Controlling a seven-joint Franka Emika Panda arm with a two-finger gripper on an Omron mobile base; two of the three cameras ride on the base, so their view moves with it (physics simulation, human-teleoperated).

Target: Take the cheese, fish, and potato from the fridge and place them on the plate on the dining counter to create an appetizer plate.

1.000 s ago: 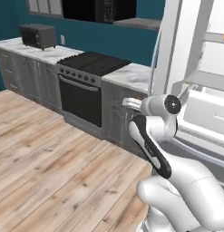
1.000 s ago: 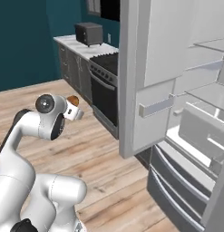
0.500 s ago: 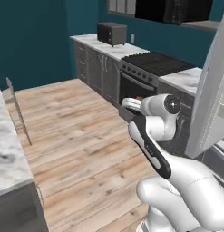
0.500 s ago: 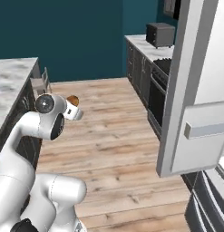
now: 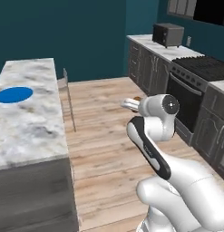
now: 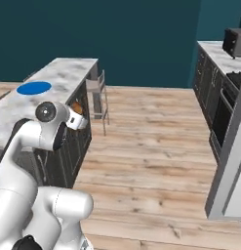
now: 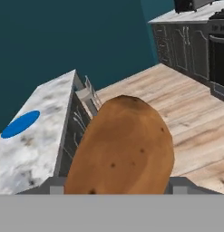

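Clearly claw (image 7: 118,192) wide, gripping potato (image 7: 122,147)

Even, shadowless rendered light; perhaps slightly soft.

No readable text, labels, brands, numbers or signs appear anywhere; the island counter in all three views is veined and has a blue disc on it.
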